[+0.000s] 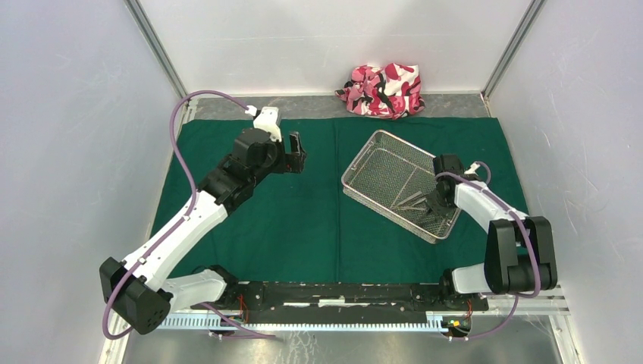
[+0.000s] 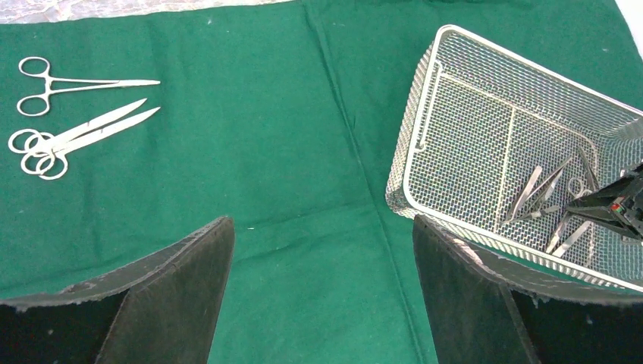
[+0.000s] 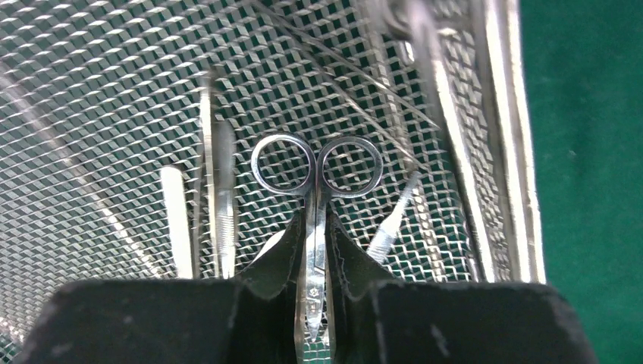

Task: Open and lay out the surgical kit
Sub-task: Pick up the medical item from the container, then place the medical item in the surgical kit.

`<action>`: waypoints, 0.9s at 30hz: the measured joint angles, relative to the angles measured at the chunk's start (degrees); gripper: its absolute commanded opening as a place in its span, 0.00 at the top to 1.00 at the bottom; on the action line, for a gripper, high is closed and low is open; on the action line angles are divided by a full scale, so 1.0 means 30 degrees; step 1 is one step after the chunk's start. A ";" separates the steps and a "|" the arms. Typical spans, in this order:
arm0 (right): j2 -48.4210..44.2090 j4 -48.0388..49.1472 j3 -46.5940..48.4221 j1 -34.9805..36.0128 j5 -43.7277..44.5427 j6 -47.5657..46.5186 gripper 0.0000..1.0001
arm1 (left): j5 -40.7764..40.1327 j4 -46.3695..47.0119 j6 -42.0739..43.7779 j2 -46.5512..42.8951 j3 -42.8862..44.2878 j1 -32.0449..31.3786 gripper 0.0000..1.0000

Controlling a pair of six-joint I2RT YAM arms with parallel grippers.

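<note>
Here, left arm: stretched forward over the dark green cloth drape (image 1: pixel 303 227); left gripper (image 2: pixel 322 227) hovers with its fingers wide apart, empty.
Laid-out steel: ring-handled forceps (image 2: pixel 76 85) and long-bladed scissors (image 2: pixel 83 130) lie side by side on the drape; only the left wrist view shows them.
Tray: rectangular silver wire-mesh tray (image 1: pixel 387 171) sits askew on the drape's right half, with slim instruments inside.
Right arm: bent down into the tray; right gripper (image 3: pixel 317 227) is clamped on small steel scissors (image 3: pixel 316 199) just below the rings.
</note>
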 measured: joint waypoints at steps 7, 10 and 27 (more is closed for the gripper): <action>-0.1807 0.2011 -0.0117 0.0109 -0.0036 -0.1617 1.00 | 0.0153 0.0204 -0.0007 0.0248 -0.0066 0.0488 0.07; -0.2681 0.2317 -0.0117 0.0109 0.0051 -0.2127 1.00 | 0.0656 0.0299 -0.0007 0.0503 -0.0095 0.0889 0.07; -0.5253 0.7533 0.0226 0.0131 -0.4160 -1.2415 1.00 | 1.0826 0.6280 -0.2244 0.2667 -0.2514 0.1151 0.20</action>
